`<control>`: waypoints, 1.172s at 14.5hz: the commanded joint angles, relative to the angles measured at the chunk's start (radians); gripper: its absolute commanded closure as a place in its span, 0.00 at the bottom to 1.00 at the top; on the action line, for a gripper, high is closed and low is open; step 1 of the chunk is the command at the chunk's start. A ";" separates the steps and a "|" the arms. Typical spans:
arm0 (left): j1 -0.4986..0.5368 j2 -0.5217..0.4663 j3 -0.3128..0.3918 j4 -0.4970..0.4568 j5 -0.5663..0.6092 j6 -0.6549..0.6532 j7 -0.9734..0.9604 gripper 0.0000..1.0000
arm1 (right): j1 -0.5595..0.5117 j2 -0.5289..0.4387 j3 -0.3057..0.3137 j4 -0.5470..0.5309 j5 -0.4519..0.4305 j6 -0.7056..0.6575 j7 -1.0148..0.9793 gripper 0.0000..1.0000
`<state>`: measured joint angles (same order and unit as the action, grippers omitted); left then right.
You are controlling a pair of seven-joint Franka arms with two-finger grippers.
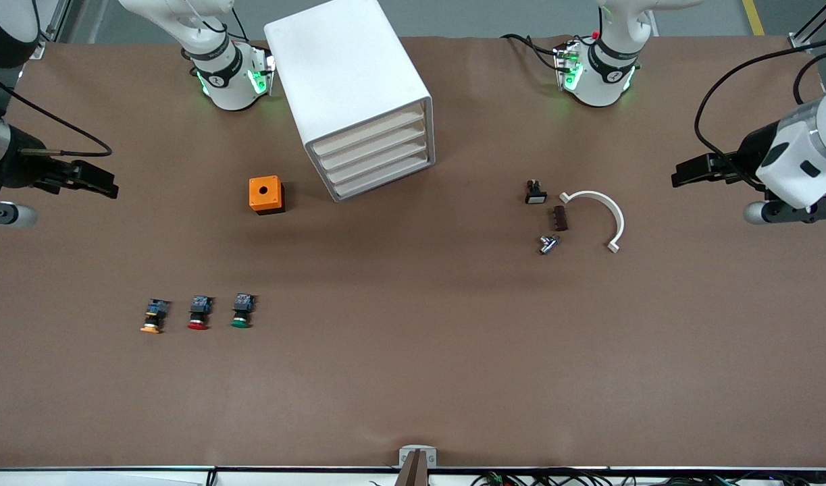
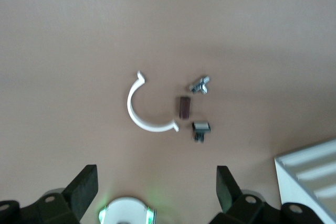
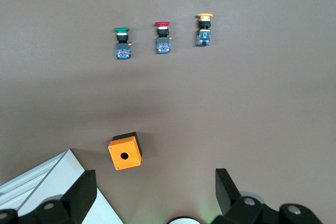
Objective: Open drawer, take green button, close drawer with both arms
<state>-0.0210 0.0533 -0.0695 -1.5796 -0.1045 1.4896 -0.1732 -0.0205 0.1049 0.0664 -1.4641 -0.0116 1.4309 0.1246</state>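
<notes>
The white cabinet (image 1: 348,81) stands at the back of the table, and all four cream-fronted drawers (image 1: 379,158) are shut. The green-capped button (image 1: 242,311) lies on the table nearer the front camera, toward the right arm's end; the right wrist view shows the button (image 3: 122,43) too. My right gripper (image 1: 109,185) hangs open and empty over the table at the right arm's end. At the left arm's end my left gripper (image 1: 683,177) hangs open and empty over the table. Each wrist view shows its own gripper with jaws wide apart: left gripper (image 2: 157,187), right gripper (image 3: 155,190).
A red-capped button (image 1: 198,312) and a yellow-capped button (image 1: 155,316) lie beside the green one. An orange box (image 1: 267,195) with a round hole sits beside the cabinet. Toward the left arm's end lie a white curved clip (image 1: 602,209), a dark block (image 1: 560,218), a small switch (image 1: 535,192) and a metal part (image 1: 548,244).
</notes>
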 commanded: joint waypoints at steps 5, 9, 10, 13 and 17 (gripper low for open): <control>-0.019 -0.164 0.025 -0.133 0.114 0.160 0.089 0.01 | 0.022 -0.024 0.000 -0.018 0.013 -0.004 -0.008 0.00; -0.013 -0.159 0.034 -0.068 0.106 0.058 0.115 0.01 | 0.022 -0.117 0.000 -0.143 0.013 0.103 -0.008 0.00; -0.014 -0.159 0.033 -0.062 0.106 0.048 0.106 0.01 | 0.022 -0.131 0.000 -0.160 0.013 0.121 -0.006 0.00; -0.016 -0.156 0.023 -0.028 0.100 0.040 0.092 0.01 | 0.017 -0.134 -0.003 -0.160 0.015 0.123 -0.006 0.00; -0.020 -0.148 0.023 -0.027 0.104 0.037 0.090 0.01 | 0.019 -0.136 -0.002 -0.162 0.018 0.135 -0.006 0.00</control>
<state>-0.0355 -0.1052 -0.0437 -1.6239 -0.0117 1.5461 -0.0729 0.0004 -0.0042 0.0667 -1.5954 -0.0111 1.5424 0.1245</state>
